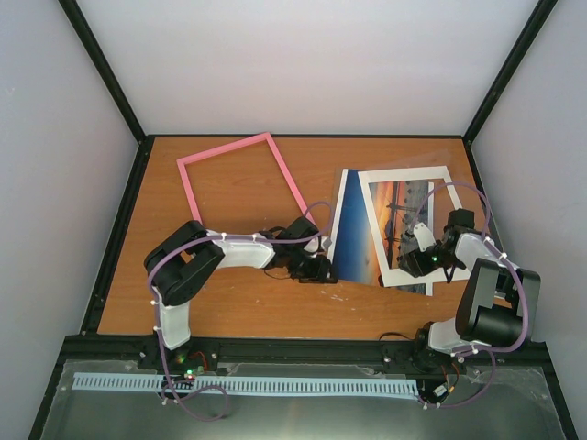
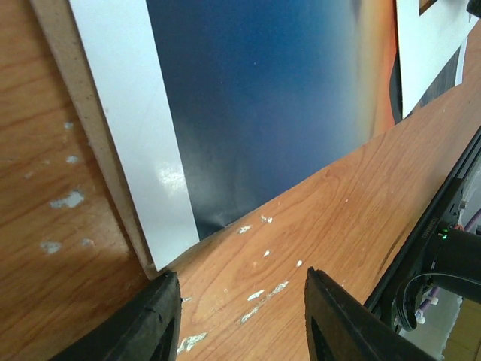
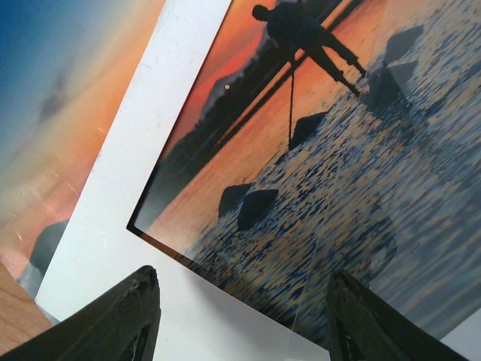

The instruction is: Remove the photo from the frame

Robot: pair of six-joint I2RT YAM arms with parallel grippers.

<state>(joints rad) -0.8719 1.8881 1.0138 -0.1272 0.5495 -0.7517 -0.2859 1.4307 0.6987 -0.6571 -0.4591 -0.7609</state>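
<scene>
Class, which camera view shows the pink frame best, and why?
The top external view: nearly the whole pink frame lies in sight, only its near rail behind the left arm. Neither wrist view shows any pink rail.

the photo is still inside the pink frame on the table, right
Not quite. The pink frame does lie on the table, but it is empty: bare wood shows through it. The photo lies outside the frame, off to its right. The top view shows this.

Lab test booth: white panels [image 1: 312, 64] enclosing wooden tabletop [image 1: 275, 307].
</scene>
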